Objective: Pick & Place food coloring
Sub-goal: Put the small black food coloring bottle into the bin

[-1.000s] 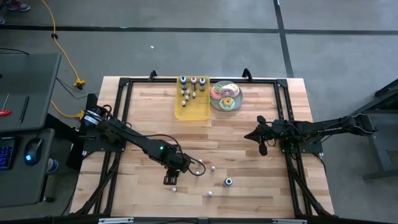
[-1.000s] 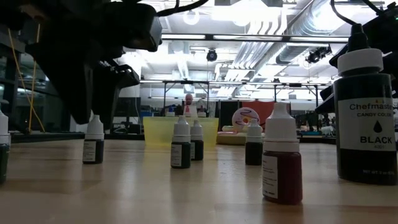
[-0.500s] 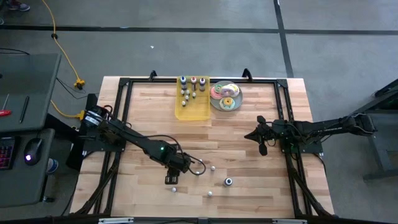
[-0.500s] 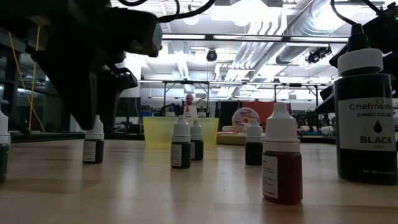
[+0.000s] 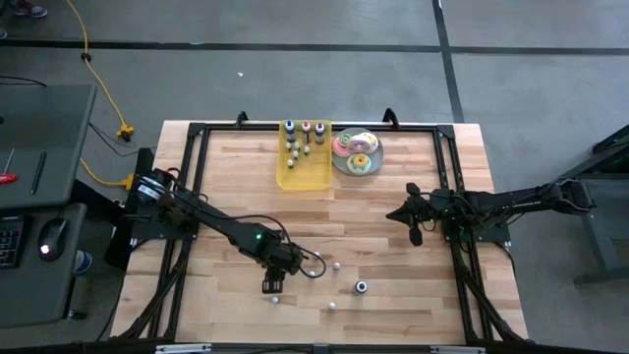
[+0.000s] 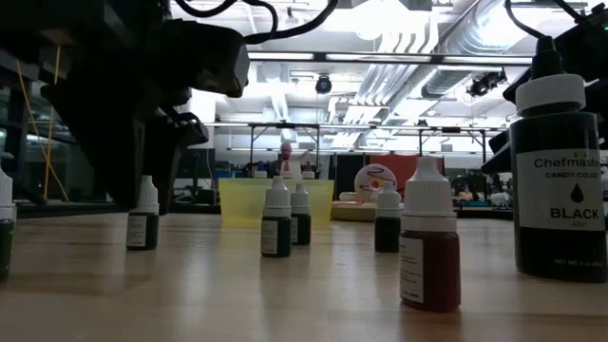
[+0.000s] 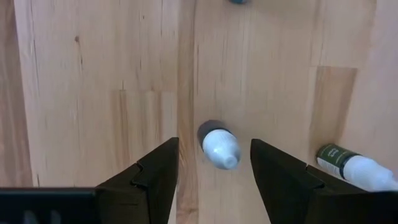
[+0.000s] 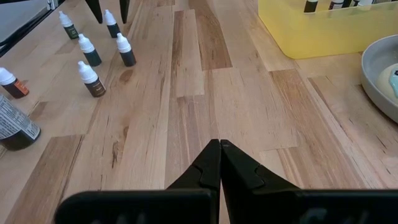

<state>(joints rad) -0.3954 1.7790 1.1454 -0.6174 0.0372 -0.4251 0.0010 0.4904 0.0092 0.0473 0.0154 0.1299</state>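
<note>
Since a moment ago, the left arm has slid a bit lower over the near part of the bench [image 5: 393, 206], toward one small bottle [image 7: 219, 147]. Its tool, the left tool [image 7: 214, 163], hangs with both fingers spread wide, one on each side of that bottle, grasping nothing. The right tool [image 8: 219, 163] waits at the right side of the bench, fingers pressed together and holding nothing. At the far edge sits the yellow tray [image 5: 305, 169] with some bottles in it, and just right of it the plate [image 5: 358, 164] of doughnuts. A few more bottles stand loose on the near part of the bench, right of the left tool; one big black bottle [image 6: 558, 185] stands near the low camera.
</note>
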